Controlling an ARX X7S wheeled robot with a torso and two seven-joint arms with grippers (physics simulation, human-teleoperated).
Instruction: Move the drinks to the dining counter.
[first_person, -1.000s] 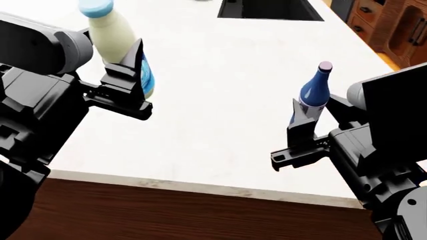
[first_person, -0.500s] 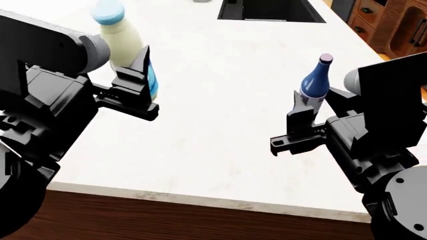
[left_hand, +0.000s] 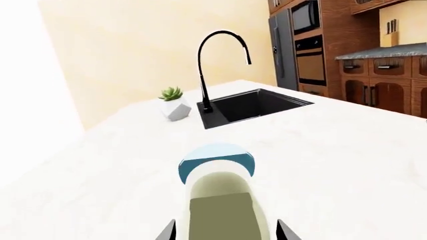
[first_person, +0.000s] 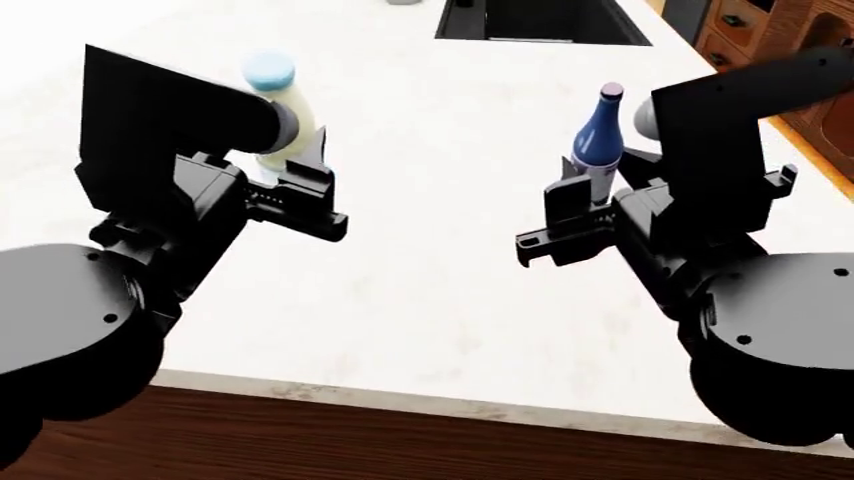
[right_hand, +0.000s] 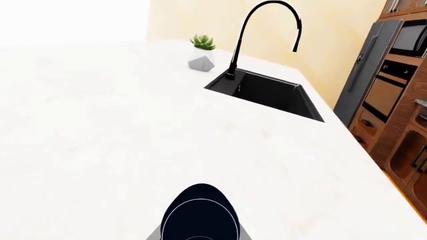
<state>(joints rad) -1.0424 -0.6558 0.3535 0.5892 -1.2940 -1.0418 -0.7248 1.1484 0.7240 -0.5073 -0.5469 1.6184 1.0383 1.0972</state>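
The cream-white milk bottle (first_person: 280, 115) with a light-blue cap stands upright in my left gripper (first_person: 296, 168), which is shut on its body, over the left part of the off-white dining counter (first_person: 427, 290). In the left wrist view the bottle (left_hand: 223, 200) fills the space between the fingertips (left_hand: 168, 232). The slim dark-blue bottle (first_person: 597, 135) is upright in my right gripper (first_person: 585, 192), which is shut on it, over the counter's right part. In the right wrist view its top (right_hand: 200, 216) shows between the grey fingers (right_hand: 155, 233).
A black sink (first_person: 541, 20) with a tall black faucet (left_hand: 220, 45) is set in the counter's far end, with a small plant in a white pot (left_hand: 175, 104) beside it. Wooden cabinets (first_person: 787, 50) stand at the right. The counter's near edge (first_person: 400, 395) tops a dark wood base.
Both arms have moved inward and further over the counter with their bottles. The milk bottle went right, the blue bottle left and away from me.
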